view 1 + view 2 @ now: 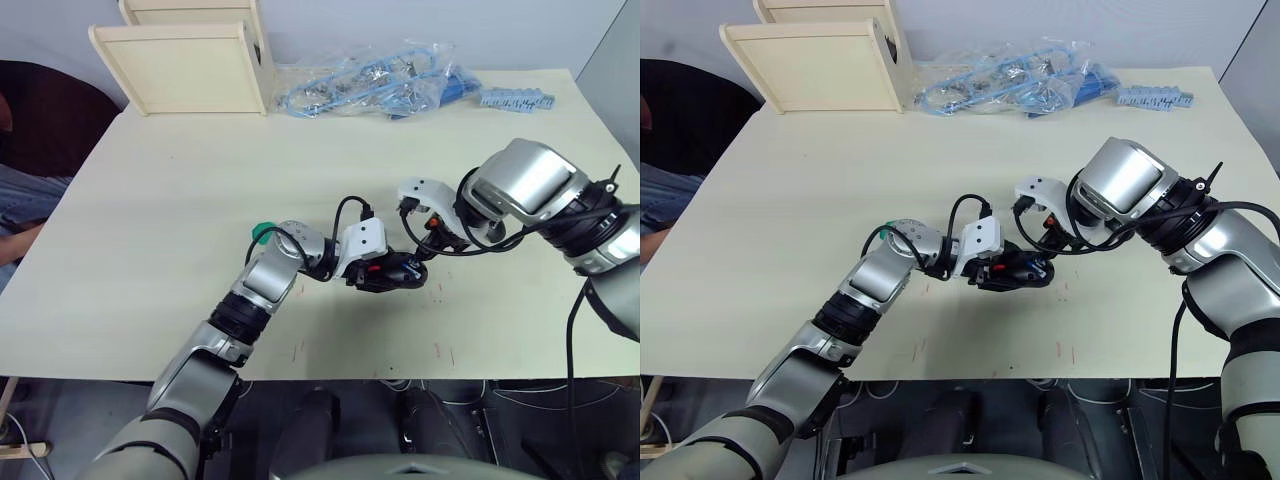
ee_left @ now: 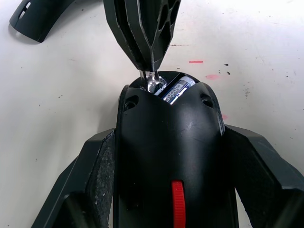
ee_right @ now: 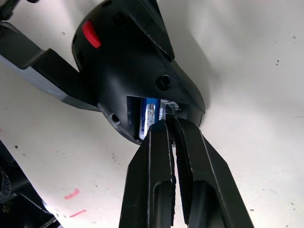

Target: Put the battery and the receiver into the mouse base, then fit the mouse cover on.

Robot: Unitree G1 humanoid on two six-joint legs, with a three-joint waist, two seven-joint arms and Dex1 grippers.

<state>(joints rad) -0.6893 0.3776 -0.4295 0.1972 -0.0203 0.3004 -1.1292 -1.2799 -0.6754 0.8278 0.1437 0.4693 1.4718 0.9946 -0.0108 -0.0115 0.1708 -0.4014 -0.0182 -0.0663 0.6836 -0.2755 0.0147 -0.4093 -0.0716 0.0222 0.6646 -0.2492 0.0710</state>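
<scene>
R gripper (image 3: 167, 124): jaws pinched together, tips at slot beside battery (image 3: 149, 117), prob. seating receiver there (too small to confirm). L gripper (image 2: 168, 156): jaws clamp mouse base (image 2: 166, 142) sides, steadying it. Mouse cover (image 2: 40, 16): on table (image 1: 180, 200), approx 1-2 o'clock of base, apart.

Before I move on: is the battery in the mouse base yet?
In. The battery lies inside the mouse base's open compartment, blue label showing.

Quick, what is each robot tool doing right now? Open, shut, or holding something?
Left tool: holding the mouse base, gripping its sides.
Right tool: shut, its tips at the battery in the base's slot.
</scene>
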